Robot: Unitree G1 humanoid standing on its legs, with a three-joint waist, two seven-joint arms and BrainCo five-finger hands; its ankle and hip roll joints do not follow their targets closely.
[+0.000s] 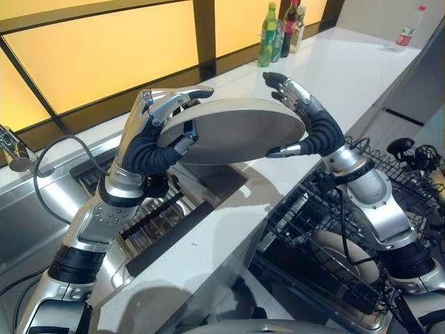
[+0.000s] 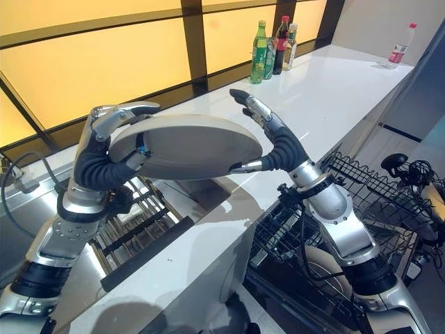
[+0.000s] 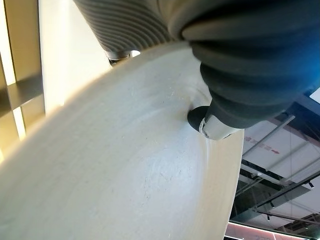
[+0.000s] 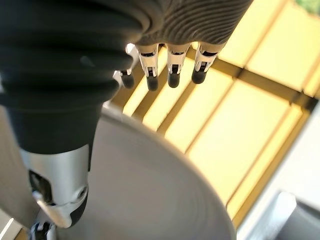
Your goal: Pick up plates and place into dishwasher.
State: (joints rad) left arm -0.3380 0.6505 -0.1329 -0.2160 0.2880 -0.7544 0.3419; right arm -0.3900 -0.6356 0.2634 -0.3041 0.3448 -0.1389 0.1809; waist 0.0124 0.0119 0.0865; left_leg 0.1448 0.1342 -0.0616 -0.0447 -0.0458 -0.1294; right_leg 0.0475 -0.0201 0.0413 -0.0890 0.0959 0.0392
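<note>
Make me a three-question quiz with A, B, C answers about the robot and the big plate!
1. Where is the plate?
A. held up above the counter
B. lying in the sink
C. in the dish rack

2. What colour is the counter?
A. red
B. white
C. green

3. What is the left hand doing?
A. hanging open, away from the plate
B. pointing at the bottles
C. gripping the plate's edge

Answers:
1 A, the plate hangs in the air between both hands.
2 B, its top is plain white.
3 C, fingers over the rim, thumb beneath.
</note>
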